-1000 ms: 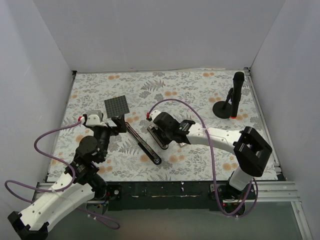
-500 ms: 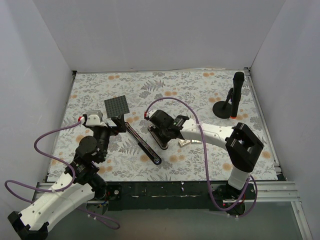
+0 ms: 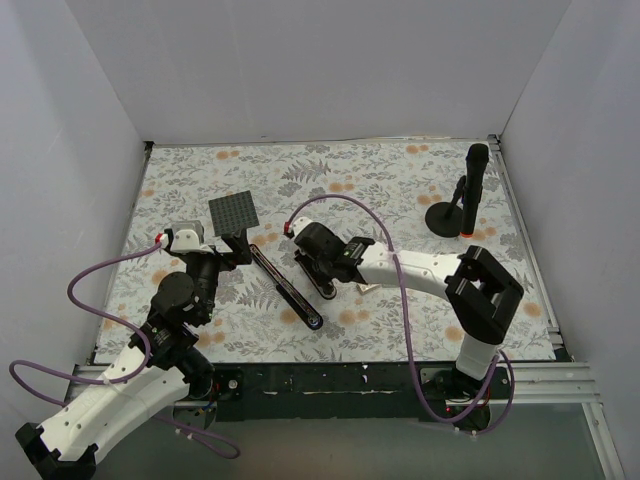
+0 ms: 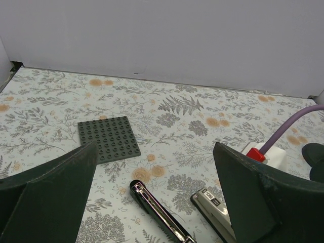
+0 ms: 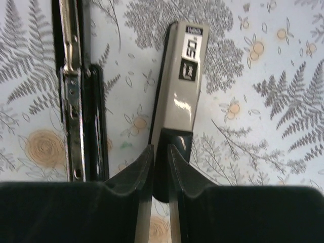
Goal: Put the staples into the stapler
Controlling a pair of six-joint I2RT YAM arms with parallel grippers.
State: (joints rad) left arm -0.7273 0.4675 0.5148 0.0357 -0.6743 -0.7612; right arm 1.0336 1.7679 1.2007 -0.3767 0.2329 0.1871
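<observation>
Two claws differ: the left claw (image 4: 154, 152) hangs spread wide, while the right claw (image 5: 161, 157) has narrowed over the grey labelled bar, just beside the opened stapler (image 5: 76, 91). Whether it pinches cannot be told, so loading waits.

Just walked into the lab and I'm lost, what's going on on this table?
An opened black stapler lies flat on the table, metal channel showing. The right gripper has its fingers nearly together over the dark near end of a grey labelled bar beside it; whether it grips is unclear. The left gripper hangs wide open and empty nearby. I can spot a small pale strip of staples, partly under the right arm.
</observation>
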